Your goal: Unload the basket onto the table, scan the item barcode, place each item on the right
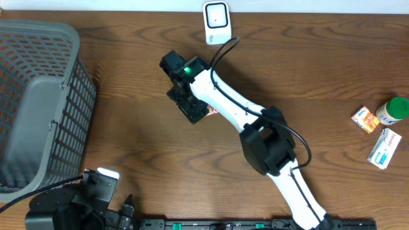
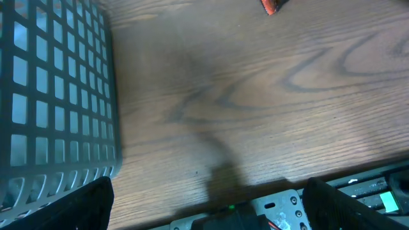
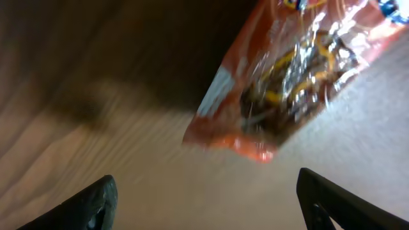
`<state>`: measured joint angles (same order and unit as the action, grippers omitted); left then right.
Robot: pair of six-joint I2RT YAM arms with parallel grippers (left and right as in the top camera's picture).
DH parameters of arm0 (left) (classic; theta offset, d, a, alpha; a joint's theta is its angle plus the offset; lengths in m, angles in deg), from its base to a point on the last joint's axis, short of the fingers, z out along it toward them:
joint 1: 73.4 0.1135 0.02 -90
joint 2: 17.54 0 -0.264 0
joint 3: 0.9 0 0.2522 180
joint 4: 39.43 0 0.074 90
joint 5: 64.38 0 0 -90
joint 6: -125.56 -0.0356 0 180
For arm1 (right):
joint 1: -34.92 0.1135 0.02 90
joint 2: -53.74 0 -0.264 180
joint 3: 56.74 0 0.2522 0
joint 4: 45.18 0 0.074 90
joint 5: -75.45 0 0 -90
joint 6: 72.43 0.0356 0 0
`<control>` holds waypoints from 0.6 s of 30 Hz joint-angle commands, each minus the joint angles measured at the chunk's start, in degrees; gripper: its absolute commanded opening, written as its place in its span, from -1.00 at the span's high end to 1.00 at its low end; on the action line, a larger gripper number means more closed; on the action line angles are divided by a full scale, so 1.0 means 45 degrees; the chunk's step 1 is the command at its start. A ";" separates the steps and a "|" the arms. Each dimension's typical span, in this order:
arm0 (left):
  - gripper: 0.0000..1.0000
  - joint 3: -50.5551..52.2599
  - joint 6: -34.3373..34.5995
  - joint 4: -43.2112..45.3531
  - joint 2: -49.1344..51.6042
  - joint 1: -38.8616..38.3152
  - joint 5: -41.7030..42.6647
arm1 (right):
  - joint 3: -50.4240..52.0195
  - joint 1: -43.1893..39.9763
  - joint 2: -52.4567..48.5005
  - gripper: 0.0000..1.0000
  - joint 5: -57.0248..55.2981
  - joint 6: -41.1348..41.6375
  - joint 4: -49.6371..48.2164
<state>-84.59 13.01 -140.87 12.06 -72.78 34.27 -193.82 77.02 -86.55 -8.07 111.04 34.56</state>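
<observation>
**Right gripper (image 3: 206, 195) spread wide over snack packet**

Nothing is clamped. The jaws are seen parted, and the orange snack packet (image 3: 287, 70) lies on the table (image 1: 128, 140) just ahead of them, presumably lined up for a pick. The white scanner (image 1: 216, 18) is stood nearby, where the barcode must be shown. The left gripper (image 2: 208, 207) is parked open beside the basket (image 2: 51, 96).

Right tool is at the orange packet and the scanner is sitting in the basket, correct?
Not quite. The scanner is not in the basket. The overhead view shows it on the table at the far edge, well clear of the basket. The right tool is at the orange packet, as you said.
</observation>
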 commanded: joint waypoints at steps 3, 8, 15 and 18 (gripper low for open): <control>-0.89 -0.0083 -0.0073 -0.0029 -0.0044 -0.0049 -0.0044 | -0.0019 -0.0685 -0.0306 -0.58 0.0117 0.0651 -0.0044; -0.89 -0.0083 -0.0073 -0.0029 -0.0044 -0.0049 -0.0039 | -0.0019 -0.1093 -0.0306 -0.41 0.0335 0.0651 0.0219; -0.89 -0.0083 -0.0073 -0.0029 -0.0044 -0.0049 -0.0039 | -0.0015 -0.1180 -0.0311 -0.28 0.0636 0.0408 0.0583; -0.89 -0.0083 -0.0073 -0.0034 -0.0044 -0.0049 -0.0044 | 0.0029 -0.1093 -0.0335 -0.25 0.0627 0.0423 0.0602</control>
<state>-84.59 13.01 -140.87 12.06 -72.78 34.25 -193.76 71.58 -87.51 -5.65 113.03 36.99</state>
